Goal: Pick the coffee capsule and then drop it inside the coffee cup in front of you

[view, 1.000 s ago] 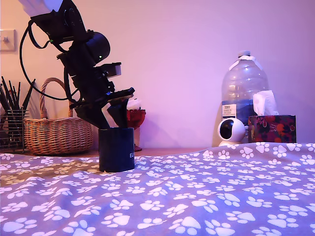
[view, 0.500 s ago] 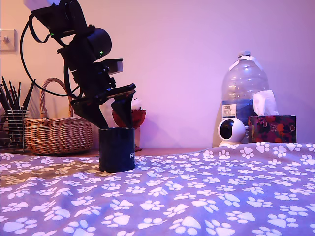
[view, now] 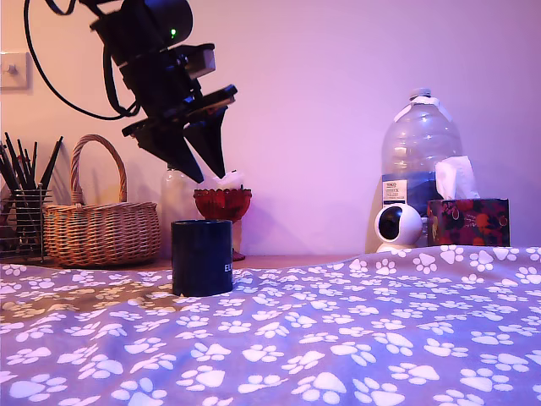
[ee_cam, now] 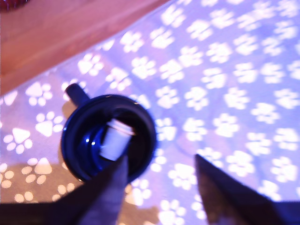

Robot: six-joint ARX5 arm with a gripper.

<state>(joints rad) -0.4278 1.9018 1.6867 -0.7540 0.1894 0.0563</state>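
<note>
The coffee cup (view: 201, 258), a dark navy mug with white lettering, stands on the paw-print cloth at the exterior view's left. In the wrist view I look straight down into the coffee cup (ee_cam: 149, 133). The pale coffee capsule (ee_cam: 114, 138) lies inside it, leaning against the inner wall. From the exterior view the capsule is hidden by the mug's wall. My gripper (view: 209, 173) hangs well above the mug, pointing down. Its two dark fingers (ee_cam: 108, 187) stand apart, so my gripper (ee_cam: 159, 161) is open with nothing between them.
A wicker basket (view: 100, 228) and a wire pen holder (view: 21, 216) stand at the exterior view's left. A red glass bowl (view: 221, 203) is behind the mug. At the right are a water bottle (view: 420, 156), a white camera (view: 396, 226) and a tissue box (view: 467, 220).
My arm has risen. The gripper was at the mug's mouth a second ago and is now well above it, empty.
</note>
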